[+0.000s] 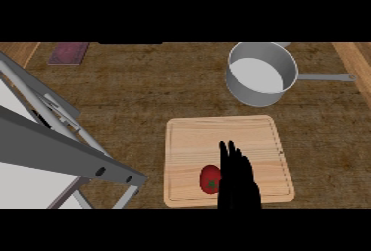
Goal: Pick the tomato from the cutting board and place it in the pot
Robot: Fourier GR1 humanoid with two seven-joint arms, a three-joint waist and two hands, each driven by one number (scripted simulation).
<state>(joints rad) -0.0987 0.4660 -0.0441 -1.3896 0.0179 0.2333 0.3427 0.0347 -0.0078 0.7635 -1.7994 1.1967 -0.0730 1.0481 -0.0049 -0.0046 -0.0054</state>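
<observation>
A red tomato (208, 178) lies on the near left part of the light wooden cutting board (225, 135). My right hand (238, 179) comes in from the lower edge and stands just right of the tomato, against its side. Its fingers are straight and point away from me, so the hand is open, and it hides the tomato's right edge. The grey metal pot (259, 73) stands beyond the board at the upper right, its long handle (328, 77) pointing right. No left hand shows.
A large grey frame of bars and rods (69, 149) crosses the left side, close to the board's left edge. A dark red flat object (69, 53) lies at the far left. Brown counter top (145, 98) spreads between board and pot.
</observation>
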